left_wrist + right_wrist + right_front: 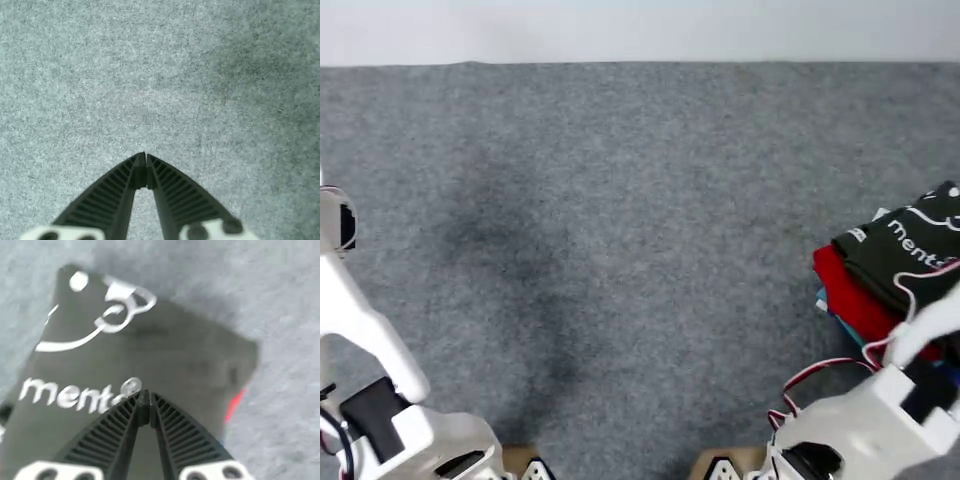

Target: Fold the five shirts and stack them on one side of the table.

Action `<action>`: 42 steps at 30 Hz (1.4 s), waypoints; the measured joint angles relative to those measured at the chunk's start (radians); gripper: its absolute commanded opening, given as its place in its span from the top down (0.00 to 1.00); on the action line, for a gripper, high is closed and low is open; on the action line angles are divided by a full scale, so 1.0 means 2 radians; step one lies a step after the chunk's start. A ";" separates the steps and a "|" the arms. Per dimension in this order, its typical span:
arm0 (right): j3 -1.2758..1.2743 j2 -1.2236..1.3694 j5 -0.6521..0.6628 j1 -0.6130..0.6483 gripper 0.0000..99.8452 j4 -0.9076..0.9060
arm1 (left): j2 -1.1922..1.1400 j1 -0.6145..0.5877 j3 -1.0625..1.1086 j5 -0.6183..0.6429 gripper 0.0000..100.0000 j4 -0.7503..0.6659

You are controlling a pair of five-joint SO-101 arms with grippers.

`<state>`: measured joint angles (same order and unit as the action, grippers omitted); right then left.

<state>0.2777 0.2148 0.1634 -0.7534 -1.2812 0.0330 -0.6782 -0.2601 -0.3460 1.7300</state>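
Stacking stage: folded shirts sit in a stack [880, 275] at one side of the desk [620, 200], so this is probably the closing step of the task.
Left arm [370, 330]: at the near edge of the desk on its own side, well apart from the shirts.
Left claw [145, 160]: jaws closed tip to tip with nothing between them, above bare grey desk cover.
Right arm [880, 410]: at the near edge, leaning out over the stack.
Right claw [144, 397]: jaws closed tip to tip and gripping nothing, poised over the top shirt. I cannot tell whether the tips touch the cloth.
Black shirt [905, 250]: folded with its white print facing up, on top of the stack.
Red shirt [850, 295]: folded directly under the black one, its edge sticking out toward the middle of the desk.
Blue edge [823, 303]: a thin sliver of cloth under the red. How many shirts lie lower is hidden.
Stack position: at the desk's right edge, partly cut off by the high view.
Wall [640, 30]: a pale strip beyond the far edge of the desk.
Next move: if all five shirts are in the stack, the right claw likely needs to rise straight up so it does not drag the black shirt askew.
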 measured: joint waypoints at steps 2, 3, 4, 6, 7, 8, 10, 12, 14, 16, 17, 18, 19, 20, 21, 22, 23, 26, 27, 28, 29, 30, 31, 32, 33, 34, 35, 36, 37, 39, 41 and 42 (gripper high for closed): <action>0.000 0.000 -0.010 0.018 0.99 -0.028 | 0.000 0.000 0.000 0.000 0.99 0.000; 0.000 0.000 -0.015 0.027 0.99 -0.041 | 0.000 0.000 0.000 0.000 0.99 0.000; 0.000 0.003 -0.021 0.037 0.99 -0.052 | 0.000 0.000 0.000 0.000 0.99 0.000; 0.000 0.022 -0.036 0.059 0.99 -0.071 | 0.000 0.000 0.000 0.000 0.99 0.000; 0.000 0.037 -0.045 0.071 0.99 -0.075 | 0.000 0.000 0.000 0.000 0.99 0.000; 0.000 0.054 -0.056 0.084 0.99 -0.076 | 0.000 0.000 0.000 0.000 0.99 0.000; 0.000 0.088 -0.074 0.110 0.99 -0.075 | 0.000 0.000 0.000 0.000 0.99 0.000; 0.001 0.120 -0.092 0.133 0.99 -0.072 | 0.000 0.000 0.000 0.000 0.99 0.000; 0.012 0.142 -0.109 0.156 0.99 -0.072 | 0.000 0.000 0.000 0.000 0.99 0.000; 0.014 0.143 -0.124 0.171 0.99 -0.075 | 0.000 0.000 0.000 0.000 0.99 0.000; 0.015 0.143 -0.129 0.175 0.99 -0.080 | 0.000 0.000 0.000 0.000 0.99 0.000; 0.015 0.140 -0.132 0.176 0.99 -0.085 | 0.000 0.000 0.000 0.000 0.99 0.000; 0.015 0.135 -0.133 0.176 0.99 -0.090 | 0.000 0.000 0.000 0.000 0.99 0.000; 0.015 0.126 -0.134 0.176 0.99 -0.095 | 0.000 0.000 0.000 0.000 0.99 0.000; 0.015 0.114 -0.134 0.176 0.99 -0.100 | 0.000 0.000 0.000 0.000 0.99 0.000; 0.015 0.100 -0.134 0.174 0.99 -0.105 | 0.000 0.000 0.000 0.000 0.99 0.000; 0.015 0.083 -0.134 0.169 0.99 -0.111 | 0.000 0.000 0.000 0.000 0.99 0.000; 0.014 0.028 -0.134 0.140 0.99 -0.139 | 0.000 0.000 0.000 0.000 0.99 0.000; 0.014 0.012 -0.132 0.130 0.99 -0.150 | 0.000 0.000 0.000 0.000 0.99 0.000; 0.014 -0.003 -0.125 0.120 0.99 -0.163 | 0.000 0.000 0.000 0.000 0.99 0.000; 0.014 -0.016 -0.118 0.110 0.99 -0.174 | 0.000 0.000 0.000 0.000 0.99 0.000; 0.014 -0.026 -0.112 0.100 0.99 -0.183 | 0.000 0.000 0.000 0.000 0.99 0.000; 0.014 -0.031 -0.107 0.088 0.99 -0.193 | 0.000 0.000 0.000 0.000 0.99 0.000; 0.014 -0.035 -0.102 0.077 0.99 -0.197 | 0.000 0.000 0.000 0.000 0.99 0.000; 0.014 -0.035 -0.098 0.065 0.99 -0.200 | 0.000 0.000 0.000 0.000 0.99 0.000; 0.014 -0.035 -0.094 0.053 0.99 -0.202 | 0.000 0.000 0.000 0.000 0.99 0.000; 0.014 -0.035 -0.090 0.041 0.99 -0.202 | 0.000 0.000 0.000 0.000 0.99 0.000; 0.012 -0.031 -0.085 0.028 0.99 -0.202 | 0.000 0.000 0.000 0.000 0.99 0.000; 0.007 -0.022 -0.080 0.016 0.99 -0.199 | 0.000 0.000 0.000 0.000 0.99 0.000; -0.012 0.002 -0.072 -0.003 0.99 -0.192 | 0.000 0.000 0.000 0.000 0.99 0.000; -0.033 0.023 -0.066 -0.015 0.99 -0.190 | 0.000 0.000 0.000 0.000 0.99 0.000; -0.043 0.028 -0.062 -0.019 0.99 -0.190 | 0.000 0.000 0.000 0.000 0.99 0.000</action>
<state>0.1918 0.2716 0.0391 -0.7917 -1.6617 0.0330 -0.6782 -0.2601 -0.3460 1.7300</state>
